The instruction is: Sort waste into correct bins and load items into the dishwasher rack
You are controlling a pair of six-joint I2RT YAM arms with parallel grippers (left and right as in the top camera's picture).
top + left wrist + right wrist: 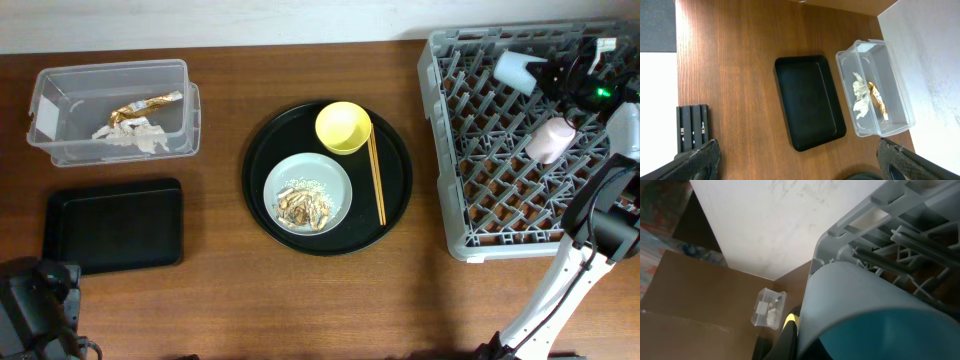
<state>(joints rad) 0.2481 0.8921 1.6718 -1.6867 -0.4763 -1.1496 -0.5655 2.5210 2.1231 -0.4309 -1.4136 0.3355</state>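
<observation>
My right gripper [549, 75] is over the far right corner of the grey dishwasher rack [455, 150], shut on the wall of the light-blue cup [518, 71], which lies tilted on the pegs. That cup [865, 310] fills the lower right of the right wrist view. A pink cup [551, 139] lies in the rack just in front. The yellow bowl [343, 127] and the grey plate [335, 185] with food scraps [303, 206] sit on the round black tray. Crumpled paper [135, 135] and the gold wrapper [145, 104] lie in the clear tub [60, 90]. My left gripper [800, 167] hangs open over bare table near the black rectangular tray [810, 102].
A pair of chopsticks [376, 175] lies on the round black tray [260, 150] to the right of the plate. The left arm's base [35, 305] is at the table's front left corner. The wall runs along the far edge.
</observation>
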